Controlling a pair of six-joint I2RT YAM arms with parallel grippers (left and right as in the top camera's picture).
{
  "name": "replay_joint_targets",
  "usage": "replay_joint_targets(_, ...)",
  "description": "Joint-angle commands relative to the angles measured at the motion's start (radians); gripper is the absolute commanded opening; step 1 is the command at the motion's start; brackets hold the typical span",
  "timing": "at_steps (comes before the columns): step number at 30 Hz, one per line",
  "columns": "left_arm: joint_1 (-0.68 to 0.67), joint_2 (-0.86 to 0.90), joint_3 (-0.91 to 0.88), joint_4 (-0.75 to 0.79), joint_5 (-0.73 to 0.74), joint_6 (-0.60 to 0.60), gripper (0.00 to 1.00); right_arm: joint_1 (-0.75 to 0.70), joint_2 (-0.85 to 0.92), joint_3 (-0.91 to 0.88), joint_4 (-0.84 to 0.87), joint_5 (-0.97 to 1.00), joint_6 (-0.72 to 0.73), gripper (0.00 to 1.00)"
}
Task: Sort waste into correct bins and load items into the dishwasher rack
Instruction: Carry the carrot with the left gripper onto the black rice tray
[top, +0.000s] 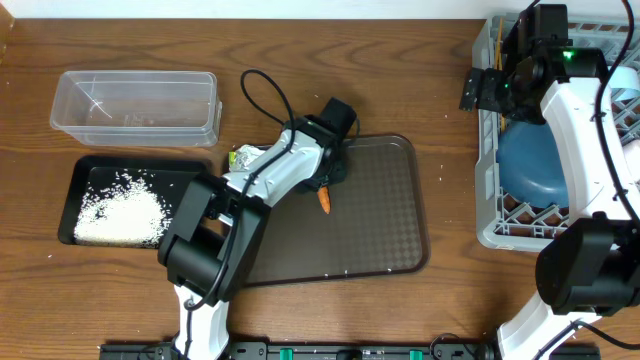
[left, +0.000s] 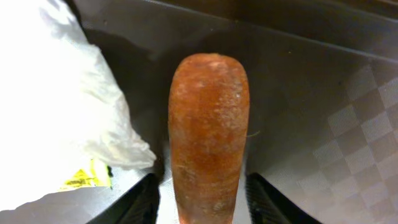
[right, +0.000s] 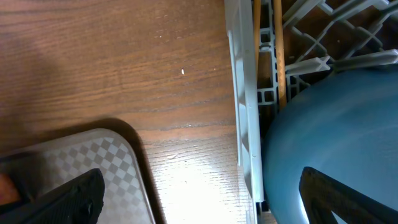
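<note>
One large square grey plastic lattice rack (top: 488, 215) at the right edge of the table; over its left wall hangs the right gripper (right: 205, 208), fingers spread wide with nothing between. Mid-table, one dark brown chequered serving tray (top: 385, 225). Off to the left, one clear rectangular plastic tub (top: 135, 100) and, nearer the robot, one shallow black rectangular tray (top: 82, 175). Inside the rack, one big dark-blue bowl (top: 535, 165), and past it a pale-blue shape (top: 628, 85), too hidden by the arm to call cup or bowl. At the brown tray's far-left corner, one crumpled silvery-white wrapper (top: 243, 157) with a yellow-green label. Just beside it, on the brown tray, one small orange carrot (top: 325, 199): long axis running straight out from the left gripper (left: 205, 208), in line with its fingers (left: 140, 202), so any squeeze falls across the narrow width. Flanked close on both sides by those fingers; cannot tell whether already pressing. Left arm right on it, right arm well apart, so probably the left's pick. Two thin wooden chopsticks (right: 278, 56) along the rack's wall. Smallest, loose white rice grains (top: 120, 212) heaped in the black tray, too many to count, a few strays on the wood
</note>
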Motion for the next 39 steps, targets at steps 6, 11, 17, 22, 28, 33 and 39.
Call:
replay_joint_targets(6, -0.045, -0.034, 0.007, -0.03, -0.02, 0.003, 0.21, 0.0, -0.023, 0.011, -0.001, 0.002, 0.01, 0.99)
replay_joint_targets(11, -0.042, -0.097, 0.007, -0.051, -0.021, 0.003, 0.19, 0.0, -0.023, 0.011, -0.001, 0.003, 0.01, 0.99)
replay_joint_targets(17, -0.012, -0.233, 0.007, -0.123, -0.036, 0.014, 0.19, 0.0, -0.023, 0.011, -0.001, 0.003, 0.01, 0.99)
replay_joint_targets(22, 0.125, -0.372, 0.007, -0.224, -0.058, 0.024, 0.19, 0.0, -0.023, 0.011, -0.001, 0.002, 0.01, 0.99)
replay_joint_targets(28, 0.432, -0.453, 0.007, -0.325, -0.058, 0.049, 0.19, 0.0, -0.023, 0.011, -0.001, 0.003, 0.01, 0.99)
replay_joint_targets(33, 0.699, -0.439, -0.026, -0.359, -0.053, 0.047, 0.22, 0.0, -0.023, 0.011, -0.001, 0.002, 0.01, 0.99)
replay_joint_targets(39, 0.931, -0.38, -0.073, -0.323, -0.022, 0.045, 0.22, 0.0, -0.023, 0.011, -0.001, 0.002, 0.01, 0.99)
